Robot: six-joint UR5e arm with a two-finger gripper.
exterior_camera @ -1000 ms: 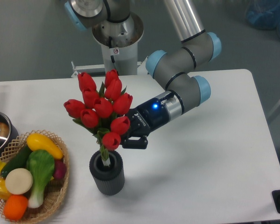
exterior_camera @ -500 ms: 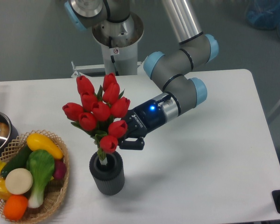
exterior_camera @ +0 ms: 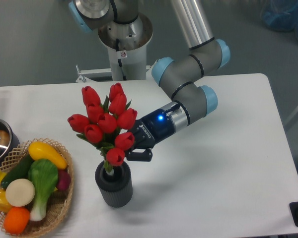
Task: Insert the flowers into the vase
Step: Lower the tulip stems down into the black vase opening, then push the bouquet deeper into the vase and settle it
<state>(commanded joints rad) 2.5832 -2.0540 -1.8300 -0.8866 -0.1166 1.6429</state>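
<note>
Lower now, ten-bud flowers, clamped by gripper, enter one vase.

The flowers have smooth, slightly glossy red buds that look like plastic. The vase is matt dark grey with ribbed sides. The gripper is matt black. The arm has smooth grey metal segments with glossy blue plastic caps. The desk is smooth matt white. A woven wicker basket looks rough.
</note>
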